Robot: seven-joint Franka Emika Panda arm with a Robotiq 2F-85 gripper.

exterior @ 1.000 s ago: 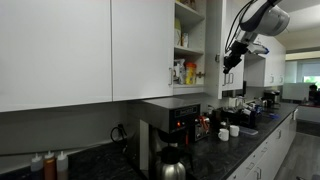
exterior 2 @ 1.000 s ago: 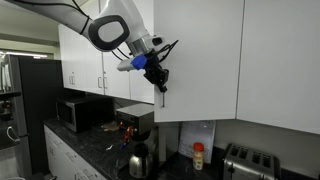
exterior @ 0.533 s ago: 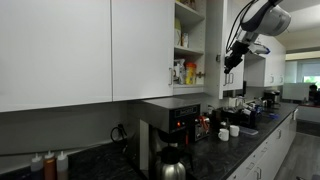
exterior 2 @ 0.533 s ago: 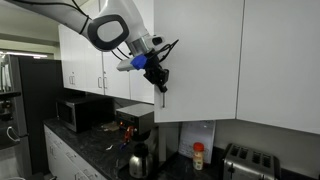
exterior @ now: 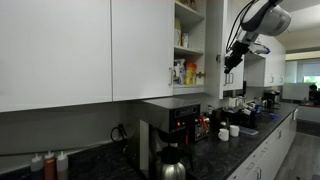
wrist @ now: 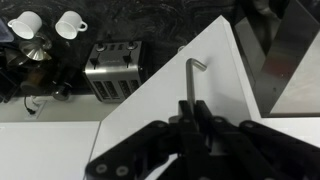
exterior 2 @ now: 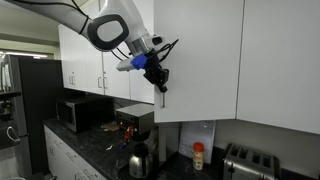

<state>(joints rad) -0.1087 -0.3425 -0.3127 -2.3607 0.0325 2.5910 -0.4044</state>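
**Jaws pinched on the cabinet handle, bar runs straight 12-to-6**

In the wrist view the gripper [wrist: 193, 108] is nearly closed, with only a sliver of gap. That gap is filled by the thin metal handle [wrist: 190, 82] of the white cabinet door [wrist: 150, 100]. So it's a proper pinch on the bar, with nothing else in the jaws.

The key relation is that the handle sits dead between the fingertips and runs off toward 12 o'clock from them. Its long axis goes 12-to-6 in that view. At the far end it kinks over toward 3 o'clock where it meets the door. The fingers close across the bar, not along it.

In an exterior view the gripper [exterior 2: 160, 78] is up high at the door's lower corner. The handle [exterior 2: 163, 93] pokes down at 6 o'clock from it, and the door panel [exterior 2: 200, 60] spreads off to 3 o'clock. From another angle, in an exterior view the gripper [exterior: 228, 58] hangs at about 3 o'clock from the open shelves [exterior: 188, 45]. The door stands swung out from them.

Down on the counter [wrist: 150, 35], well apart from the arm, a toaster [wrist: 112, 72] sits at roughly 10 o'clock from the jaws. Two white cups [wrist: 48, 25] sit further out the same way.
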